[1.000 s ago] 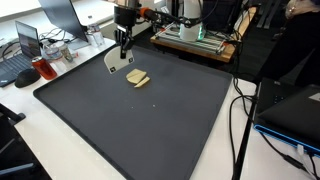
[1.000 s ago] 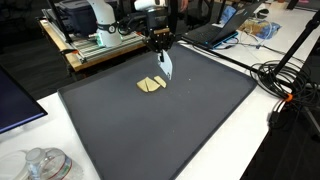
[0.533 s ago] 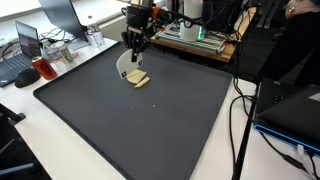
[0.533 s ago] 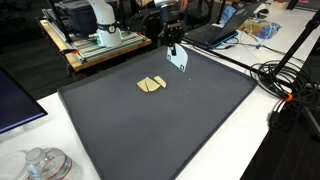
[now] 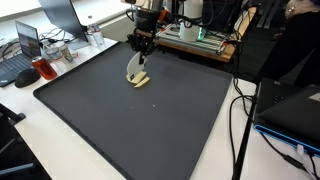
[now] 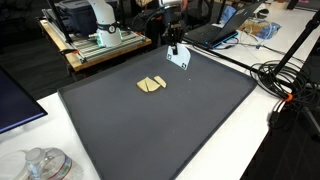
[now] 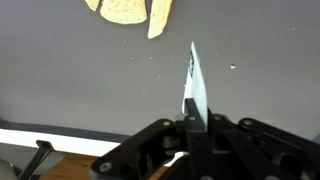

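My gripper point(image 7: 192, 120) is clamped tight, jaws pinched right down on one thin white flat card point(image 7: 194, 75). In the wrist view the card shows edge-on, sticking straight out from between my fingertips toward twelve o'clock, with dark markings on its face.

In both exterior views I'm up in the air: gripper point(image 5: 141, 46) above, card point(image 5: 134, 70) hanging below it, its lower edge clear of the one large black mat point(image 5: 150, 120). From the opposite side, the gripper point(image 6: 173, 41) sits over the far part of the mat point(image 6: 170, 125) and the card point(image 6: 179, 58) dangles at roughly five o'clock from it.

Outward now: the tan flat wedge-shaped pieces point(image 7: 125, 10). I count three in the wrist view, side by side at eleven o'clock from the card's tip and cut off by the top edge, apart from the card. In an exterior view they lie together on the mat point(image 6: 151, 85), at about seven o'clock from my gripper. In an exterior view the card's lower end overlaps them point(image 5: 141, 81) in the picture, and I cannot tell contact there.

Further out, one red can point(image 5: 47, 69) stands off the mat at nine o'clock, and one clear plastic bottle point(image 6: 45, 163) sits at the near corner of the white table point(image 6: 100, 165).
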{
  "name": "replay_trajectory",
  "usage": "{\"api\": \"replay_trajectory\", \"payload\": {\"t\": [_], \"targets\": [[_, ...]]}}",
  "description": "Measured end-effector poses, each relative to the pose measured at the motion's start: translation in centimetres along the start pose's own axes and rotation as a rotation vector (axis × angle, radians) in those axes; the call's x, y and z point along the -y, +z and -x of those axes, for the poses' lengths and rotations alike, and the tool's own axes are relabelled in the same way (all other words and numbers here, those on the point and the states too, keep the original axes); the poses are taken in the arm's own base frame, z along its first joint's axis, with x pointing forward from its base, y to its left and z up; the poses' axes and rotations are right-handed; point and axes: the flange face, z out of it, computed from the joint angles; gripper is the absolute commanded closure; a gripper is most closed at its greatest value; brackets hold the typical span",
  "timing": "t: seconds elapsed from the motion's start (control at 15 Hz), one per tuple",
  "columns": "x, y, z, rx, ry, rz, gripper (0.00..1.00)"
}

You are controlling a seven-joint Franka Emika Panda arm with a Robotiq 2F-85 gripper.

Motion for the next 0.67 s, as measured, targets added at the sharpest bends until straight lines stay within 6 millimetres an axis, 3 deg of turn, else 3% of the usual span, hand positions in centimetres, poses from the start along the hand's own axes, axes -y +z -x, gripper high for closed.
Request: {"api": "replay_trajectory", "payload": {"t": [0.33,0.67], "targets": [[-0.2,0.5,1.7,0.075,-0.016,0.023,0.99],[-0.2,-0.5,2.2,0.150,-0.020,0.049,0.99]]}}
